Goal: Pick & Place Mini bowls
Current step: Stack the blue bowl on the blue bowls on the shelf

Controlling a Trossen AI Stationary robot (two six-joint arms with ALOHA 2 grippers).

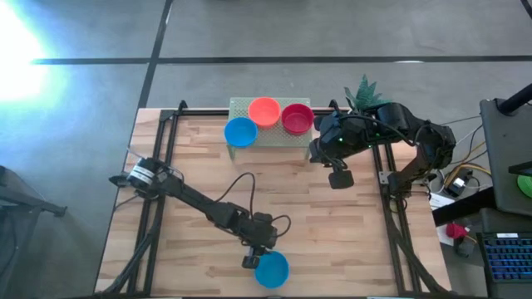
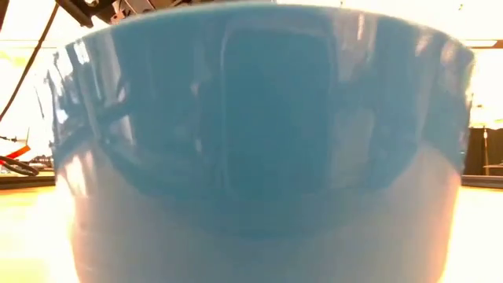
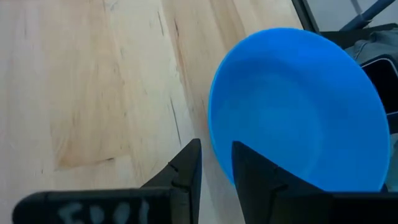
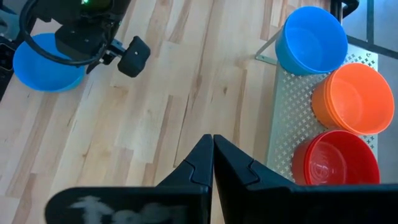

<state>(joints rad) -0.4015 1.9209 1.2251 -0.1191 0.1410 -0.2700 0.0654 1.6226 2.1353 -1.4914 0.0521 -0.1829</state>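
Observation:
One blue mini bowl [image 1: 272, 270] stands upright on the wood at the table's near edge and fills the low view [image 2: 267, 141]. My left gripper [image 1: 253, 256] is at its left side, open, with its fingers astride the rim [image 3: 216, 163]. Three more mini bowls stand on a pale perforated tray [image 1: 249, 106] at the far edge: blue [image 1: 240, 131], orange [image 1: 264, 110] and red [image 1: 297, 119]. My right gripper [image 1: 339, 177] hangs shut [image 4: 213, 146] above the bare wood just right of that tray, touching nothing. My left gripper has one finger [image 3: 261, 174] inside the blue bowl and the other [image 3: 186, 171] outside, at the rim's left part [image 3: 214, 155], coming slanting from above. A strip of wood shows between the outer finger and the rim. Whether the inner finger touches the wall I cannot tell.
A small pot with a green plant [image 1: 364, 90] stands at the far right corner behind the right arm. A black frame [image 1: 158, 166] borders the table. Bare wood [image 1: 316, 224] lies between the tray and the near bowl.

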